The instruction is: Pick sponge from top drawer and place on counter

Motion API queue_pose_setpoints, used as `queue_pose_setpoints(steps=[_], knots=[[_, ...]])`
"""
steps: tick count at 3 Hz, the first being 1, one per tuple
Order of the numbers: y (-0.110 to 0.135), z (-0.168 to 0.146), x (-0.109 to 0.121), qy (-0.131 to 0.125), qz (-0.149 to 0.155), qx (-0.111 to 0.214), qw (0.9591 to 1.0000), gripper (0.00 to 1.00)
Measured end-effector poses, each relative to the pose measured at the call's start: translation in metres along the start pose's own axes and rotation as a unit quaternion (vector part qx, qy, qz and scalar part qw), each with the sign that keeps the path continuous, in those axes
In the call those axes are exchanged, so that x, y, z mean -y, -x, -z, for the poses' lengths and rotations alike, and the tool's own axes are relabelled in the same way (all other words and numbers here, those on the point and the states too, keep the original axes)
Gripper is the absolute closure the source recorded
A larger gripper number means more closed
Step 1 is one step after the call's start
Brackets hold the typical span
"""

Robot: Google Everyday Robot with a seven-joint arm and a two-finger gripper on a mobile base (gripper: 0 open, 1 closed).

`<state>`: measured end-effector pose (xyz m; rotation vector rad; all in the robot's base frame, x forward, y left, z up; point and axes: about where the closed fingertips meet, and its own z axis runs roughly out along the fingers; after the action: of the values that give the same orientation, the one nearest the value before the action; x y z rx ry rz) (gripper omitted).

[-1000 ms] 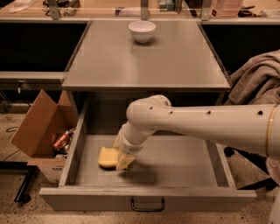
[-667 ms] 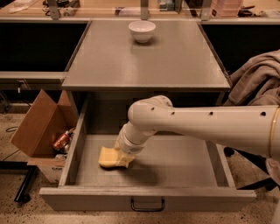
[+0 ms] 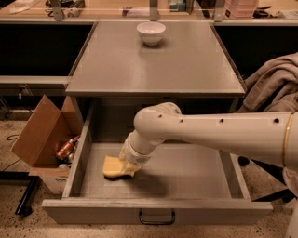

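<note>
Grey sheet surfaces are making up the cabinet at centre view. The top drawer (image 3: 186, 176) is standing pulled fully out toward the camera, with its dark metal handle (image 3: 157, 218) showing at the middle of the flat front panel. The sponge (image 3: 111, 167), pale yellow, is lying on the drawer floor in the left half, near the front and apart from the left wall.

The white robot arm (image 3: 209, 135) is reaching in from the right edge of the view and bending down into the drawer. The gripper (image 3: 128, 166) is sitting at the right end of the sponge and is touching it. Its yellowish tip is blending with the sponge, so whether it is open or clamped on the sponge cannot be told.

The counter (image 3: 153, 69) is lying directly above and behind the open drawer. A white bowl (image 3: 151, 32) is standing upright near its rear edge, well apart from the arm. A light wooden bench (image 3: 116, 8) is running across the background behind it.

An open cardboard box (image 3: 39, 132) is resting on the floor just left of the drawer, with a reddish item (image 3: 65, 149) inside. A beige cloth (image 3: 272, 88) is hanging in folds at the right.
</note>
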<state>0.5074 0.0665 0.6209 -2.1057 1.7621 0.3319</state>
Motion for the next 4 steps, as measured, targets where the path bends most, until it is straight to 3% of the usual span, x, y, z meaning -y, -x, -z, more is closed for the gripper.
queue_pose_setpoints(steps=[2, 4], knots=[[0.008, 0.003, 0.000, 0.001, 0.014, 0.016, 0.9998, 1.00], [0.008, 0.081, 0.020, -0.066, 0.040, 0.042, 0.9961, 1.00]])
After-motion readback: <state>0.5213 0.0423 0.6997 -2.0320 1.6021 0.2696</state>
